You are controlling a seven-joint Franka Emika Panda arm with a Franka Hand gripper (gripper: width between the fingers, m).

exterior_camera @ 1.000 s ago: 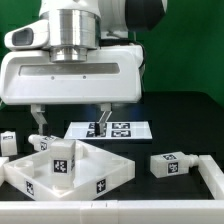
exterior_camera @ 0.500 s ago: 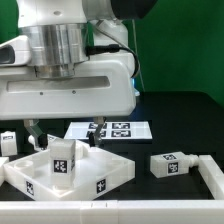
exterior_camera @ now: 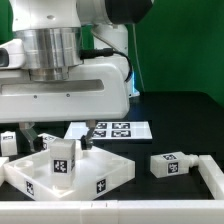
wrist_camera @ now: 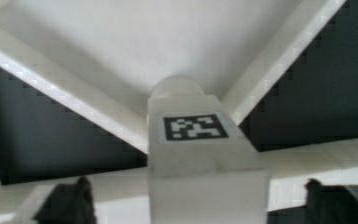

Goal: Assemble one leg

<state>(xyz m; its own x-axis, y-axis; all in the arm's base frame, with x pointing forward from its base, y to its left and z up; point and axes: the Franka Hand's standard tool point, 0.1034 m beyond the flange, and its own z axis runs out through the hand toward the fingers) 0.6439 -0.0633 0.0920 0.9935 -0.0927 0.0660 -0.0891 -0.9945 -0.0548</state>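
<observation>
A white leg [exterior_camera: 62, 160] with a square tag stands upright on the corner of the large white square panel [exterior_camera: 108, 178]. My gripper [exterior_camera: 58, 132] hangs just above it, open, one finger on each side. In the wrist view the leg [wrist_camera: 197, 128] runs between the two dark fingertips [wrist_camera: 64, 200], and the gripper [wrist_camera: 194, 205] holds nothing. The panel's edges [wrist_camera: 87, 60] spread out beyond the leg. I cannot tell whether the fingers touch the leg.
Another leg [exterior_camera: 172, 165] lies on the black table at the exterior view's right, and one more [exterior_camera: 8, 141] sits at the left edge. The marker board [exterior_camera: 118, 129] lies behind the panel. White rails [exterior_camera: 211, 180] border the front and right.
The arm has moved toward the exterior view's left and slightly down. The fingers now stand either side of the upright leg. The leg and panel have not moved.
</observation>
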